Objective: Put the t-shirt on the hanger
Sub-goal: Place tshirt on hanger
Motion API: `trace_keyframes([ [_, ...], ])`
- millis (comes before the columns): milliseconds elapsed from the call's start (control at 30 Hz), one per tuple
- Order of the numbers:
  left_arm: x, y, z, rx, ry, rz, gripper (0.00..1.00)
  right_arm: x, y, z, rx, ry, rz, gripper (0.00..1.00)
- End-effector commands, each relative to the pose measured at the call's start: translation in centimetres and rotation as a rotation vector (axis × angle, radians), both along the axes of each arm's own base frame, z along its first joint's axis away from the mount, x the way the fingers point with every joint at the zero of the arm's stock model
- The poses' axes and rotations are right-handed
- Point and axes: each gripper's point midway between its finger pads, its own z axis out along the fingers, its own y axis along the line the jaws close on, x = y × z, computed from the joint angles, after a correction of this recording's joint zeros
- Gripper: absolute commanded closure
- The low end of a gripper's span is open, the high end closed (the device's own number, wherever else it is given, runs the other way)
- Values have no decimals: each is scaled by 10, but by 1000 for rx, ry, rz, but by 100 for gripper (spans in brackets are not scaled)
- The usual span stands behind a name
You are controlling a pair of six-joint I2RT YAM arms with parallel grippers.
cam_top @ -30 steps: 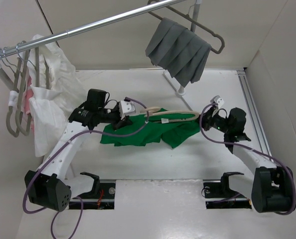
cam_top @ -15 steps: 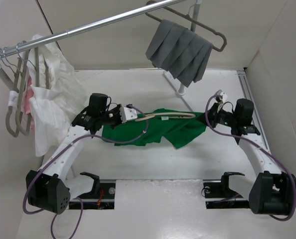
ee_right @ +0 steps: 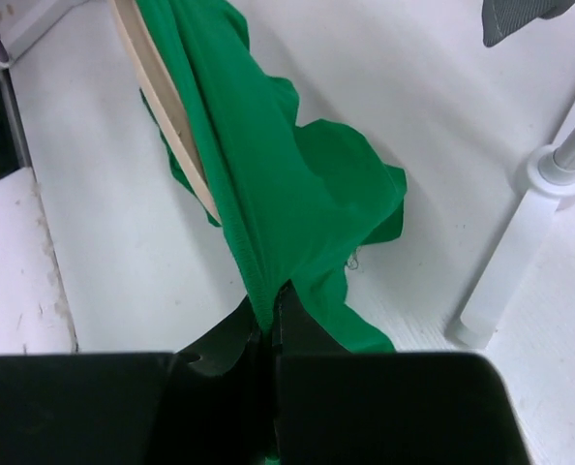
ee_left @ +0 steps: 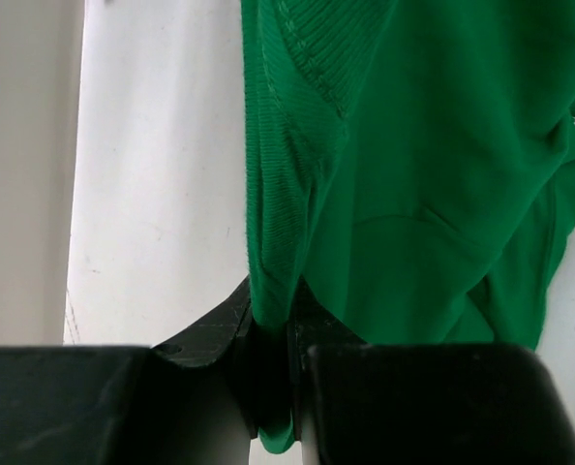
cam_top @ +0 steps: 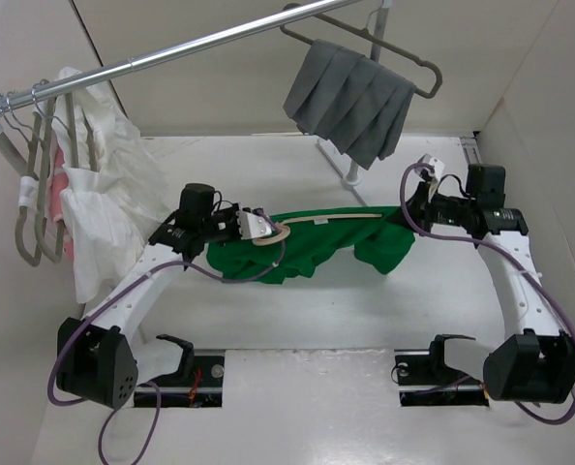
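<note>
The bright green t-shirt [cam_top: 307,247] hangs stretched between both grippers above the table. The beige hanger [cam_top: 331,219] runs along its upper edge, its hook end [cam_top: 273,232] at the left; in the right wrist view the hanger [ee_right: 162,116] sits inside the cloth [ee_right: 268,174]. My left gripper [cam_top: 260,229] is shut on the ribbed neck edge of the shirt [ee_left: 278,252]. My right gripper [cam_top: 410,208] is shut on the shirt's other end [ee_right: 268,295]. The right part of the shirt droops to the table [cam_top: 384,254].
A chrome rail [cam_top: 171,53] crosses the back. A grey pleated cloth on a grey hanger [cam_top: 350,97] hangs at back centre above a white stand base [cam_top: 350,176]. White garments and grey-white hangers [cam_top: 84,194] hang at the left. A wall stands right.
The right gripper has risen and the left has come down. The shirt with the hanger is still stretched between them.
</note>
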Motion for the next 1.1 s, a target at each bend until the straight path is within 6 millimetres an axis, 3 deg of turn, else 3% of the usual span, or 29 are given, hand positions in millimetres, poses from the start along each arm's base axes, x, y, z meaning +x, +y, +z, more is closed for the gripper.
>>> trace_keyframes([
  [0,6,92,-37,263,85,332,100,12,-33,11,-112,-50,-112,100],
  [100,7,91,-33,262,82,333,100,16,-42,-6,-139,35,-151,100],
  [233,5,96,-40,286,96,348,100,22,-52,-11,-182,80,-198,100],
  [267,6,98,-43,298,102,355,100,24,-74,-27,-285,153,-298,100],
  [300,5,98,-43,289,109,366,100,28,-85,-29,-339,172,-344,100],
  [367,5,101,-48,288,140,384,100,28,-94,-31,-381,174,-369,100],
  [433,6,98,-45,279,141,375,100,27,-88,-24,-340,154,-340,100],
  [567,6,99,-45,286,136,368,100,33,-103,-20,-382,145,-409,100],
  [667,8,103,-45,303,124,389,100,23,-61,-4,-226,45,-168,100],
  [700,6,107,-48,320,128,402,100,10,-29,15,-63,8,-15,100],
  [733,8,107,-47,316,118,403,100,5,-14,27,-3,-44,56,100],
  [767,6,109,-50,326,124,408,100,-7,9,36,29,-81,154,100],
  [800,6,109,-50,326,124,409,100,-10,19,42,25,-107,196,100],
  [833,5,99,-50,327,119,378,100,-12,27,43,0,-118,218,100],
  [867,4,93,-50,328,116,360,100,-22,49,45,3,-139,298,100],
  [933,-2,75,-47,281,145,319,100,-28,66,48,0,-147,352,100],
  [967,1,63,-33,248,134,298,100,-25,69,41,-26,-125,345,100],
  [1067,-6,38,-23,146,222,277,100,-25,75,27,-34,-75,361,100],
])
